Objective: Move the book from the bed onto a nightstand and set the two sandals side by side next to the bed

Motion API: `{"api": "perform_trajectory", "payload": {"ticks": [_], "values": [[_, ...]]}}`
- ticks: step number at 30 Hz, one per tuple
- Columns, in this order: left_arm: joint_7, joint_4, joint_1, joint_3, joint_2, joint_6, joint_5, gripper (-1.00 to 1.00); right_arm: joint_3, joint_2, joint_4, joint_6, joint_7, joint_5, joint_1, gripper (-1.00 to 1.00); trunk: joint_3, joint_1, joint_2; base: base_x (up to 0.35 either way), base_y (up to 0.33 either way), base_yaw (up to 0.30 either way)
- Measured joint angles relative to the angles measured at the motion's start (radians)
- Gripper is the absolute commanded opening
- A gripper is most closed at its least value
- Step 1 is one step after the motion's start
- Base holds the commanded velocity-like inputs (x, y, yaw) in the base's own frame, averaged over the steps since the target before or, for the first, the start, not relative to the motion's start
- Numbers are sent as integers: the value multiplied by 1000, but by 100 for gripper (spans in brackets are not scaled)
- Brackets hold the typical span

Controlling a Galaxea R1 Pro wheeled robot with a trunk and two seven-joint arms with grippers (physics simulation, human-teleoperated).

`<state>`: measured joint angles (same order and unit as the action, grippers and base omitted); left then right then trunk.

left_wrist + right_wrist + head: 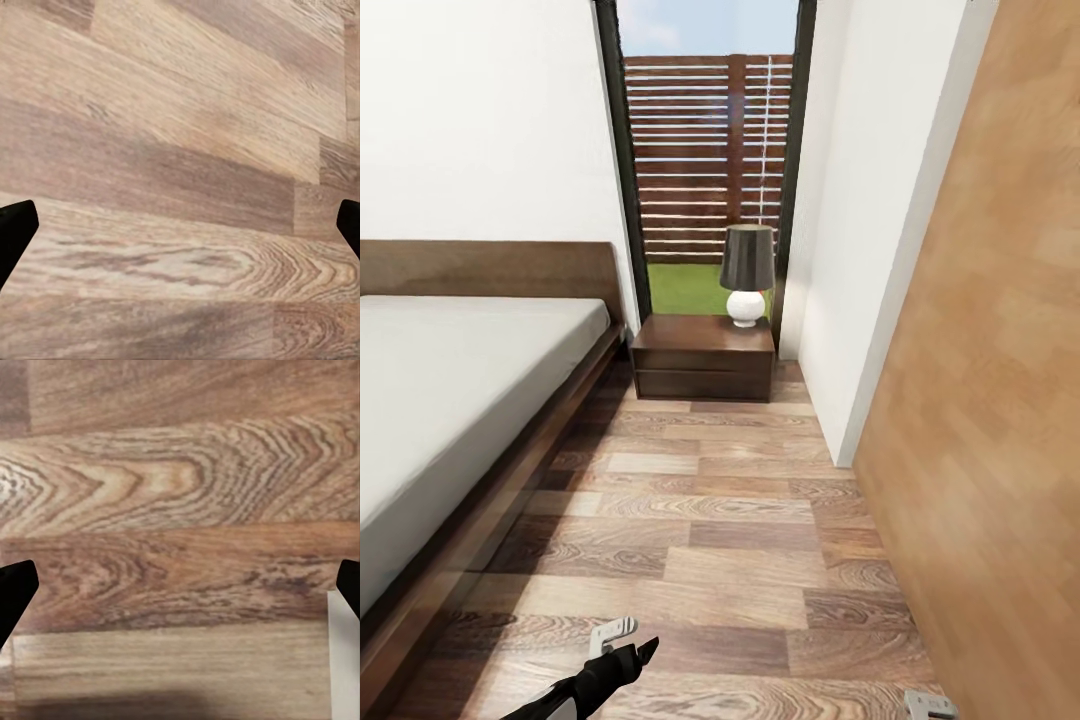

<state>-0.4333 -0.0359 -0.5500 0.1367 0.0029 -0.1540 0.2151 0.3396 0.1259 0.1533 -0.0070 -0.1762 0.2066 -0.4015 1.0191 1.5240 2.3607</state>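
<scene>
Hanging low over the wood floor (740, 560) with both pincers spread and empty, the left pincer (628, 640) is nearer the bed (460, 390), which runs lengthwise ahead on its left, nightstand (703, 357) straight beyond; book and sandals unseen.

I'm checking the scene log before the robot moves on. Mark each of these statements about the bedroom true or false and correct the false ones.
1. A lamp with a dark shade and a round white base stands on the glossy dark brown two-drawer nightstand. True.
2. The nightstand stands to the left of the low bed with the pale grey mattress. False: it stands to the bed's right, in front of the tall dark-framed glass door.
3. The left hand grips a book. False: its fingers stand wide apart over the bare wood-plank floor.
4. The right hand is open, facing the floor. True.
</scene>
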Motion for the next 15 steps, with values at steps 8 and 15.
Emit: {"api": "perform_trajectory", "payload": {"ticks": [8,15], "values": [[0,-1,0,0,0,0,0,100,0,0,0,0,0,0,0,100,-9,0,0,149,0,0],[0,-1,0,0,0,0,0,100,0,0,0,0,0,0,0,100,-10,-1,0,310,0,0]]}}
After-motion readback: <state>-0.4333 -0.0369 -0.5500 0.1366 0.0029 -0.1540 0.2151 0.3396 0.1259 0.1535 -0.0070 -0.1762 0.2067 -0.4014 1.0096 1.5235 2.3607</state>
